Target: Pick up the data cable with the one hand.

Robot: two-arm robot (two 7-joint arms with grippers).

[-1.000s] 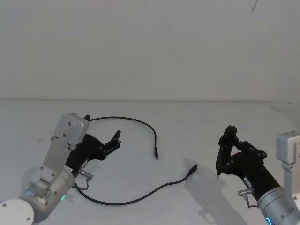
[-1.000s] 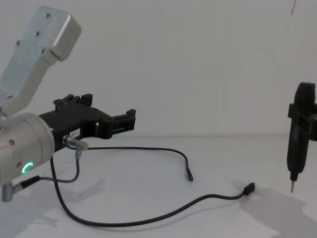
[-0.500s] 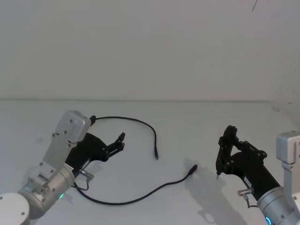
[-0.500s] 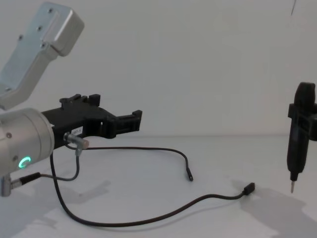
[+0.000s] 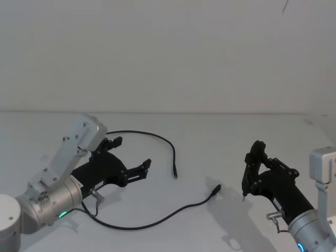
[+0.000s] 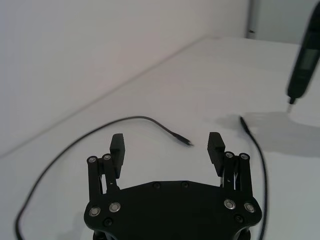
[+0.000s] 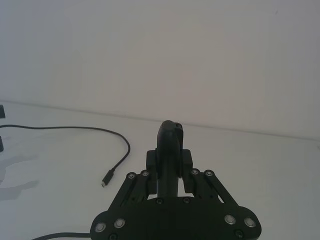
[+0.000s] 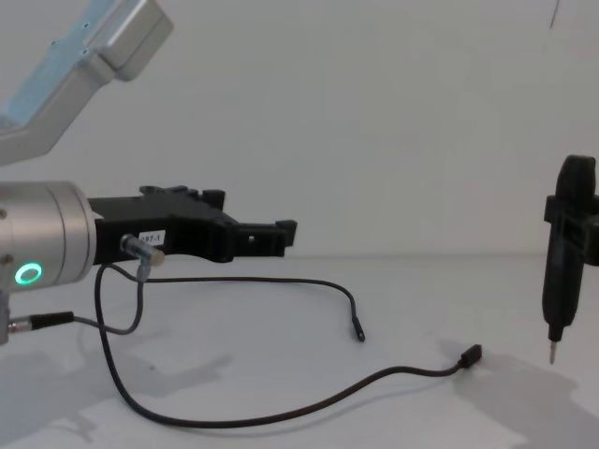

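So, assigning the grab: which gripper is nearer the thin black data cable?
Left. The left gripper hovers over the thin black data cable, jaws open; the right gripper, holding a slim black tool, stands beyond its plug.

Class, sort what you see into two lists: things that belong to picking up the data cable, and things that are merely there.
Belongs to the job:
- cable, lying looped on the table
- left gripper, jaws open, above the cable's loop

Merely there:
- right gripper, off to the right
- tool clamped in it
- grey wire on the left arm
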